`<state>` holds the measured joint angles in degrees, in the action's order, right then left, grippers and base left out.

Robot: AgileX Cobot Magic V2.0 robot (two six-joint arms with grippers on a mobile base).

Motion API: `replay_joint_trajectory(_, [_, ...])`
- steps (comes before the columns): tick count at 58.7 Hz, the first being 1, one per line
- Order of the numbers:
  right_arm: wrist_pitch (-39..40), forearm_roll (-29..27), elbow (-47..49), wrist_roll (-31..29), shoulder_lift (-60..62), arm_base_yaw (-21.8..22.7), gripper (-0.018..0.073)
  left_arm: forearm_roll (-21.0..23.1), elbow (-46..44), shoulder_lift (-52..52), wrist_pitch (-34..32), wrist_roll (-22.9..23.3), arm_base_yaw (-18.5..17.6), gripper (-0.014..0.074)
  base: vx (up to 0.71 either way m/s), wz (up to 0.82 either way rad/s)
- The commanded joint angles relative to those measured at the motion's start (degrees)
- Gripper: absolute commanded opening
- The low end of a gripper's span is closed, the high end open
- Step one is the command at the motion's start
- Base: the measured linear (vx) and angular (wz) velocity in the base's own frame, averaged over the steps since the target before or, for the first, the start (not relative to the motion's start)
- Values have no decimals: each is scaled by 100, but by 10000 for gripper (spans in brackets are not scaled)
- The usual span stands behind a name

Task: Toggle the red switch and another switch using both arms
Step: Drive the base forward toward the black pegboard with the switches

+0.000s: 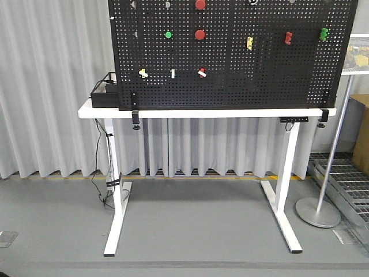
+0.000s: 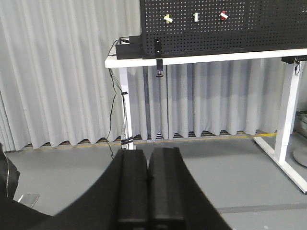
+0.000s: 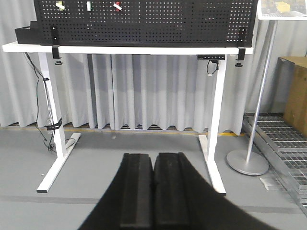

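Because toggling likely needs only a nudge, we hold left fingers [image 2: 132, 187] and right fingers [image 3: 136, 191] closed, empty, well apart from red switch [image 1: 202, 72] and yellow switch [image 1: 143, 73].

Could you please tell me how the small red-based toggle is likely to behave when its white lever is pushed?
The red switch has a short, tilted lever, so it probably snaps over under a light push. Mounted on the clamped pegboard, its base likely stays put.
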<state>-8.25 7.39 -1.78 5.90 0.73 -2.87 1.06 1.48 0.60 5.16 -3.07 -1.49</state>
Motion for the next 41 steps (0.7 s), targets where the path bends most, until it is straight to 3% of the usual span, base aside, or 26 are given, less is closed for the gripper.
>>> replay_joint_trajectory(1, [463, 31, -30, -41, 33, 23, -6, 15, 101, 48, -460, 29, 12, 2, 1, -3])
replay_joint_trajectory(41, [463, 31, -30, -41, 33, 23, -6, 15, 101, 48, -460, 29, 12, 2, 1, -1])
